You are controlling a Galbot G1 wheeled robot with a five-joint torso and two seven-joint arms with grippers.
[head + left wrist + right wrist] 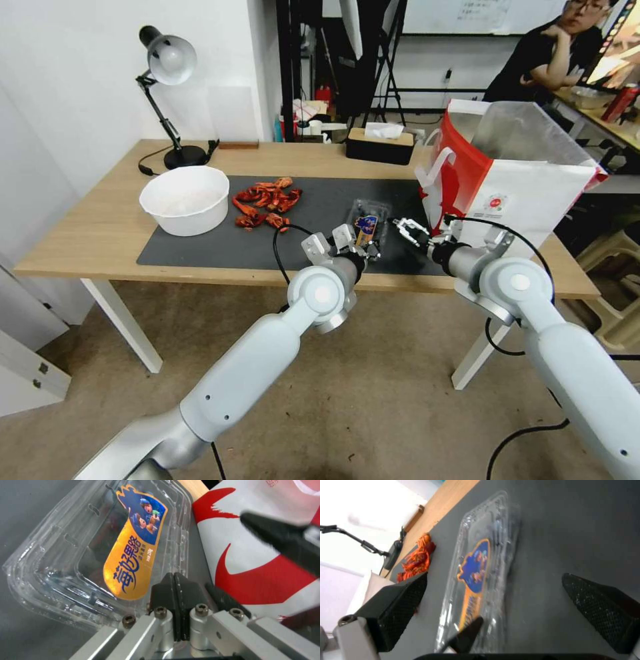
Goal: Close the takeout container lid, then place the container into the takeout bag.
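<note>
Bare dark grey mat [573,530] lies between the right gripper's [408,231] spread jaws. The tall white-and-red paper bag [527,193] stands close behind them. The clear plastic clamshell box [367,223] sits just beyond the left gripper's [365,251] shut jaws.

The lid [110,542] has an orange and blue label [135,552] with big blue Chinese letters and cartoon people. The takeout bag [527,193] has a small round red logo [495,203], too tiny to read.

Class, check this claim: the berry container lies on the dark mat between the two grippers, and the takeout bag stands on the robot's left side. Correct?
One error: the takeout bag stands on the robot's right, as the head view shows. The container does lie on the dark mat between the left gripper and right gripper.
</note>
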